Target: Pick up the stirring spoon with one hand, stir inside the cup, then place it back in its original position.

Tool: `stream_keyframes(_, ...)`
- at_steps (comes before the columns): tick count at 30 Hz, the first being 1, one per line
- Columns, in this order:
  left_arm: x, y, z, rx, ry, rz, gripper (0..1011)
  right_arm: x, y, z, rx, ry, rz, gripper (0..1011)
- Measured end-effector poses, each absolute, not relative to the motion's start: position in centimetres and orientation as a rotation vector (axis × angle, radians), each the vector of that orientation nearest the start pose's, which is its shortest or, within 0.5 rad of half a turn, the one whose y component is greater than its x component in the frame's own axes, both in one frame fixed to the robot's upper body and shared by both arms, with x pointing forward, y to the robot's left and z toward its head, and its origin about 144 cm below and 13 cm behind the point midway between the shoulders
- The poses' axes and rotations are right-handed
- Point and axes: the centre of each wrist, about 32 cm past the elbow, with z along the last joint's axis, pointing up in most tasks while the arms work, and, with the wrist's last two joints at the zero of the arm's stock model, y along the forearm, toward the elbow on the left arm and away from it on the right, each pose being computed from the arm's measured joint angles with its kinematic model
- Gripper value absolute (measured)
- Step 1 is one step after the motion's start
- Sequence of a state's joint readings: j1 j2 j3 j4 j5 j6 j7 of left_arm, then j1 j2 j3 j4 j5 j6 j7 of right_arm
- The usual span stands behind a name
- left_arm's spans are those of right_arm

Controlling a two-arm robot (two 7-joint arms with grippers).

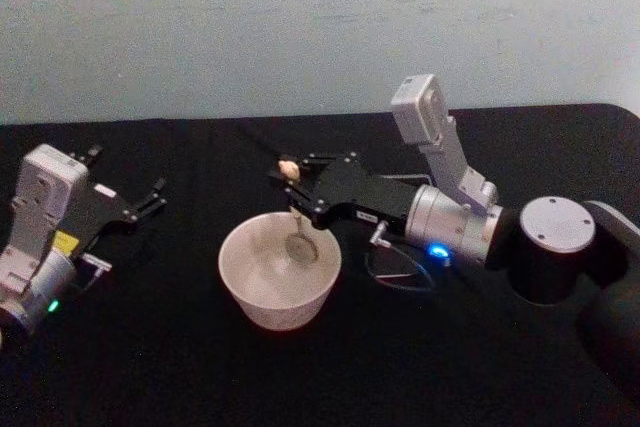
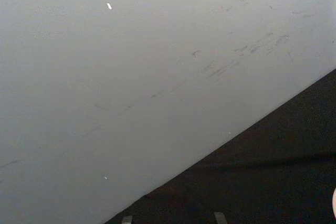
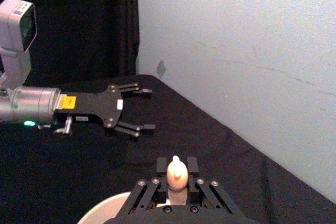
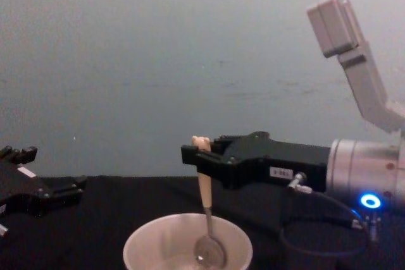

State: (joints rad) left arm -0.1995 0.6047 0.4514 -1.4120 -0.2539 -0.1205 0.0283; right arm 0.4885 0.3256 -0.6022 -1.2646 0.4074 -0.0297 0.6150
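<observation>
right gripper [image 4: 201,156] fingers pinched tight on stirring spoon [image 4: 206,210] handle, just under bear head. arm reaches in level above cup [image 1: 275,297], spoon hangs upright, bowl down inside cup. left gripper [image 1: 128,172] fingers spread wide, holding nothing, well left of cup. one spoon, one cup.

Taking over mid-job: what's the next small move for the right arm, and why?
Probably sweep the right gripper in a small circle at this height. It is shut on the stirring spoon, which hangs upright with its bowl below the rim of the cup, so stirring looks possible without lowering. The left gripper sits open at the left.
</observation>
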Motion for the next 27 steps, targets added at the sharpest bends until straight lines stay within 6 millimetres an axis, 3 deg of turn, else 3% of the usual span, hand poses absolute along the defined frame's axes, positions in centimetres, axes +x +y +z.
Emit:
stream_keyframes(13, 48.9, 31.0, 114.0, 0.304, -0.285, 1.248, 1001, 53.0, -20.0, 118.5, -0.079, -0.05, -0.46, 213)
stream_keyframes(19, 48.9, 31.0, 114.0, 0.304, -0.285, 1.248, 1001, 51.9, -19.2, 118.4, -0.067, -0.036, -0.402, 213)
stream_keyframes(27, 48.9, 31.0, 114.0, 0.304, -0.285, 1.248, 1001, 52.4, -17.7, 118.3, -0.054, -0.019, -0.387, 213)
